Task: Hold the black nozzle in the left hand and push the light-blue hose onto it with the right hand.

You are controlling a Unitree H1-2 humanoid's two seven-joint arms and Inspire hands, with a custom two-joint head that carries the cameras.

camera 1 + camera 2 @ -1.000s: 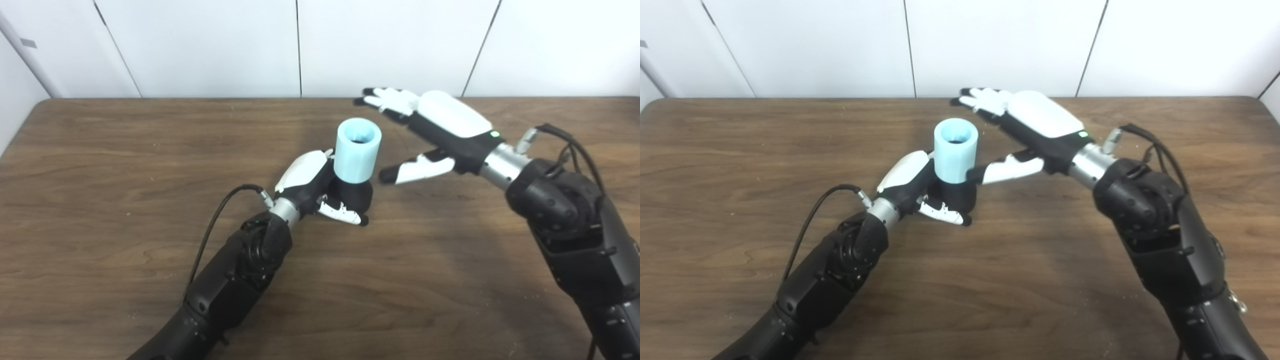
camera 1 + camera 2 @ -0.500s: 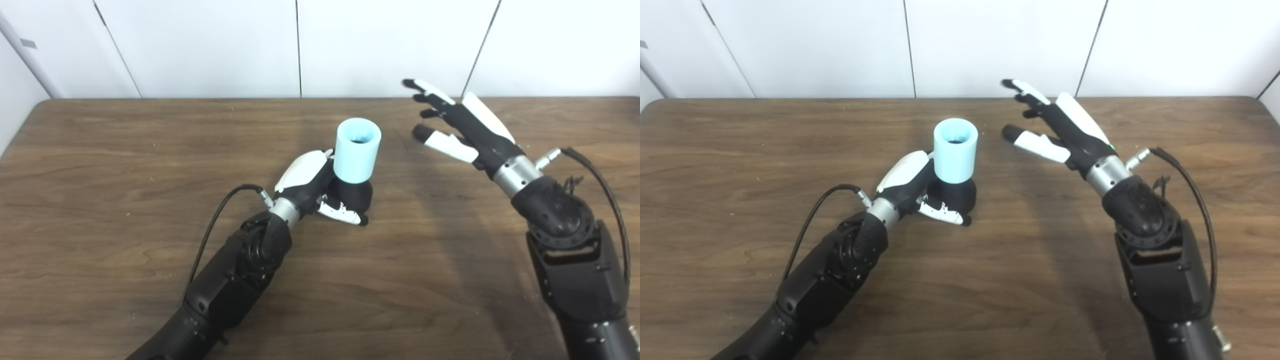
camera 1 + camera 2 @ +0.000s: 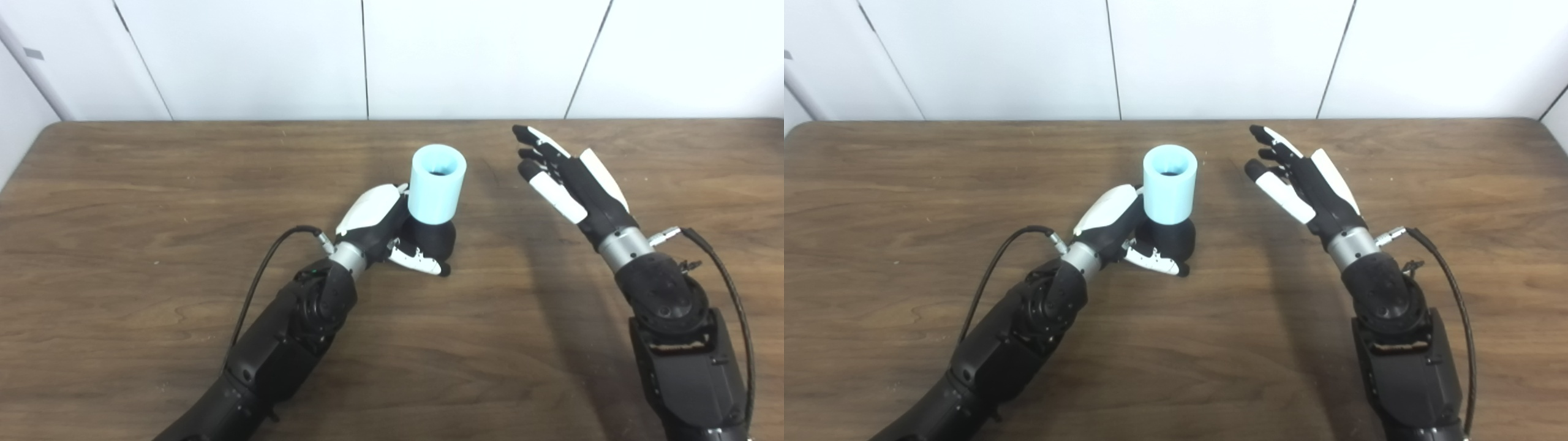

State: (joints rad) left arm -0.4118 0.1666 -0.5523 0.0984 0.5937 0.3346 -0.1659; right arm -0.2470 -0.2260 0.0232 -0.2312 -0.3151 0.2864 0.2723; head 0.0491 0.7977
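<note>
**A:** Where is the short light-blue cylindrical hose (image 3: 437, 187) sitting?

**B:** Upright near the middle of the brown wood-grain tabletop (image 3: 122, 202), its open end facing up. Its lower end sits on the rounded black plastic nozzle (image 3: 436, 239), which rests on the tabletop directly beneath it.

**A:** And the black-and-white left hand (image 3: 384, 229)?

**B:** It is clenched around the black nozzle from the nozzle's left side. The white back of the hand lies against the lower left of the hose, and the black-tipped white thumb lies across the front of the nozzle's base, low against the tabletop. So the nozzle is enclosed by that hand, and the hose rises just above and beside it.

**A:** What about the black-and-white right hand (image 3: 1312, 187)?

**B:** Released, holding nothing. Its fingers (image 3: 1274, 139) are stretched out and a little apart, pointing toward the far edge of the tabletop and slightly left. The thumb lies along the side facing the hose.

**A:** Is it touching the hose?

**B:** No. It stands apart to the right of the hose, with bare wood between them. Its fingertips are at about the level of the hose's rim in both views.

**A:** Anything behind?

**B:** A white panelled wall (image 3: 478, 55) along the tabletop's far edge.
</note>
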